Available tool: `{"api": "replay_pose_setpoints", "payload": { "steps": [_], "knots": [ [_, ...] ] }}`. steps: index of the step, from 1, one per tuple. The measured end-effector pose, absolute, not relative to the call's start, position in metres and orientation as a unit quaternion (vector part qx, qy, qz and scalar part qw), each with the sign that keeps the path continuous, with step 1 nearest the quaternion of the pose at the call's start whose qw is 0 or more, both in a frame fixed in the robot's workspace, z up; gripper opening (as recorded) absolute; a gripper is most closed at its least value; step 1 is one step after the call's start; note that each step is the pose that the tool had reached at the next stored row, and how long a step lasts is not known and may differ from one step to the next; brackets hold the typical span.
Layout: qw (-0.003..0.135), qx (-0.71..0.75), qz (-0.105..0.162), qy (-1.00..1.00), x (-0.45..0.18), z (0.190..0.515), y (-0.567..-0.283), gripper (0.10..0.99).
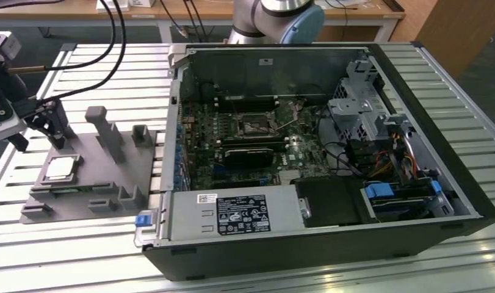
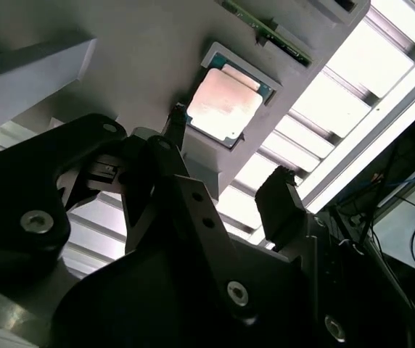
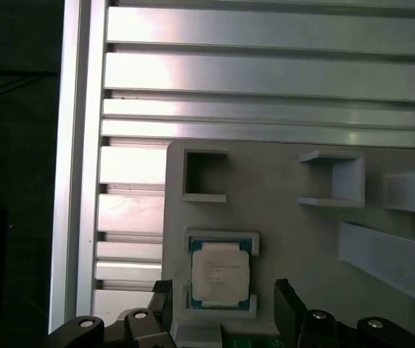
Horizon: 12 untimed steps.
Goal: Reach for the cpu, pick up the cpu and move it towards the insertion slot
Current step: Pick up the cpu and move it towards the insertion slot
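Slatted aluminium bench [image 1: 451, 79]. An open computer case [image 1: 312, 253] lies on its side across the middle and the exterior view's right of it.

A grey fixture plate [image 1: 72, 204] lies flat on the bench just beside the case, toward the bench edge at the exterior view's left. Upright blocks stand on the half nearer the case.

The gripper [image 1: 37, 139] hangs over the plate's outer edge and holds nothing. Its fingers [image 3: 286, 304] are spread wide. In the first wrist view they stand one to each side of the chip's pocket, apart from it as far as I can judge.

The insertion slot [image 1: 254, 125], a black square in a metal frame, sits on the board inside the case. It is well apart from the gripper, with the case wall between them.

The cpu [image 3: 220, 272] lies flat, metal top up, in a shallow framed pocket near the plate's outer edge. The pocket's frame borders two opposite sides, and the other two look open.

Handling, my judgement:
- The chip is light, thin and rigid, and will not flex.
- The top is smooth, bright metal and likely slippery, so nothing is to be gained by pressing on it.
- The rim is thin and gives little to bite on.
- The underside is probably delicate and should not be dragged across the pocket.
- Take hold across the two unframed edges, squarely and level, with modest squeeze. A skewed pinch could tip it or let it pop out.
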<state>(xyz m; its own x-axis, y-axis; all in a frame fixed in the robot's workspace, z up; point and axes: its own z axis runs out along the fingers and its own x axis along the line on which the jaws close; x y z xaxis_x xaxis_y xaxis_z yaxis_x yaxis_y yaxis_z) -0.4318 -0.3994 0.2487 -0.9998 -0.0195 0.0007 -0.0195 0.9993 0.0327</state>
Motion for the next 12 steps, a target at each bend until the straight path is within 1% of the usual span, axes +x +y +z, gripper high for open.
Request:
{"api": "replay_pose_setpoints", "payload": {
  "steps": [12],
  "knots": [
    [0.0, 0.01, -0.016, -1.0, -0.432, 0.234, -0.404, 0.663]
  ]
}}
